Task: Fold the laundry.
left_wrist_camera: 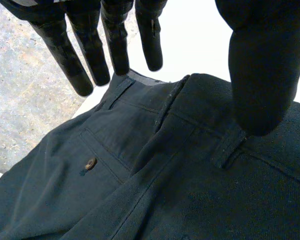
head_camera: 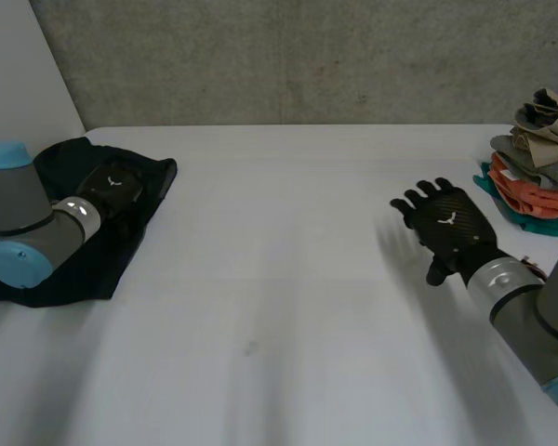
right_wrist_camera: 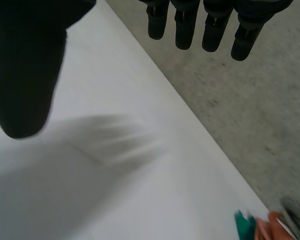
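Left hand (head_camera: 113, 190): your straight fingers are over the waistband of the dark navy twill trousers (left_wrist_camera: 140, 180), gripping nothing.
Right hand (head_camera: 451, 228): yours is spread, empty, above the white table (head_camera: 279, 279).

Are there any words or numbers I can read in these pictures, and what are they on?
No words or numbers can be read.
On the backs of the right hand and the left hand: a small white mark each, too small to read.
On the button of the dark trousers: no lettering shows.
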`<state>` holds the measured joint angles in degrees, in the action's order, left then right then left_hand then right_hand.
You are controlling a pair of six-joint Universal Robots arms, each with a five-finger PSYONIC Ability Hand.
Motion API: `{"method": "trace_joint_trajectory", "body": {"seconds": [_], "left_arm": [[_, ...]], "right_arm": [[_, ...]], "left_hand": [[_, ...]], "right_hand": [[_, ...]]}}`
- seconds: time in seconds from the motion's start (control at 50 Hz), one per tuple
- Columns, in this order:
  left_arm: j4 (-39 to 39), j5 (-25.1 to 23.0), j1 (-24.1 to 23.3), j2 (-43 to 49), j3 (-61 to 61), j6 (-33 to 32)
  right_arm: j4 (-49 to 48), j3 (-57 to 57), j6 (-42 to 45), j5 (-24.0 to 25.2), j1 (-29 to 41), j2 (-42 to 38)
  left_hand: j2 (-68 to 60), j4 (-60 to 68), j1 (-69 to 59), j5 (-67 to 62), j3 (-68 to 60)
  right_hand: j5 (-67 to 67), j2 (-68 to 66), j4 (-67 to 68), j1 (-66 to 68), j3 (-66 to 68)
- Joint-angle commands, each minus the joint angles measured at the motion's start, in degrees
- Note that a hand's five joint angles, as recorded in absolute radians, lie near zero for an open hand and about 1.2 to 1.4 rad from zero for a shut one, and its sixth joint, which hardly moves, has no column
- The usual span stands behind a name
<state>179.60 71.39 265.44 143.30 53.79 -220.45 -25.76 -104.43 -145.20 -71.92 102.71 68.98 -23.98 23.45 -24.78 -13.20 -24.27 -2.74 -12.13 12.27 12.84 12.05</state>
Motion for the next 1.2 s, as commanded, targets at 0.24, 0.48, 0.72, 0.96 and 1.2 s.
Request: {"method": "trace_joint_trajectory", "body": {"seconds": [0.24, 0.48, 0.72, 0.96, 1.2], "left_arm": [[-9.5, 0.7, -1.6, 5.6, -14.5, 1.2], [-16.2, 3.8, -2.8, 10.9, -23.2, -0.7], [-17.3, 5.7, -3.3, 12.7, -25.1, -4.8], [-17.2, 6.9, -3.7, 13.9, -26.5, -8.2], [-18.8, 8.4, -11.2, 0.9, -21.2, -1.1]], "right_arm": [[0.0, 2.4, -0.7, 1.5, 3.5, -2.8], [-0.3, 2.4, 1.8, 1.3, 3.3, -3.9], [-0.3, 2.6, 2.3, 1.2, 3.4, -4.5], [-0.4, 2.5, 2.7, 1.1, 3.4, -4.7], [-0.4, 3.2, 2.6, 0.6, 2.8, -4.1]], "left_hand": [[-4.4, 4.9, -3.6, -5.2, -4.1], [-12.6, 13.2, -11.8, -13.4, -12.3], [-13.7, 14.2, -12.8, -14.4, -13.4], [-51.9, 52.5, -51.1, -52.7, -51.6], [-56.0, 56.5, -55.2, -56.8, -55.7]], "right_hand": [[2.7, 2.1, -2.3, -2.8, -2.1], [2.7, 2.1, -2.3, -2.8, -2.1], [2.7, 2.1, -2.3, -2.8, -2.1], [2.7, 2.1, -2.3, -2.8, -2.1], [2.7, 2.1, -2.3, -2.8, -2.1]]}}
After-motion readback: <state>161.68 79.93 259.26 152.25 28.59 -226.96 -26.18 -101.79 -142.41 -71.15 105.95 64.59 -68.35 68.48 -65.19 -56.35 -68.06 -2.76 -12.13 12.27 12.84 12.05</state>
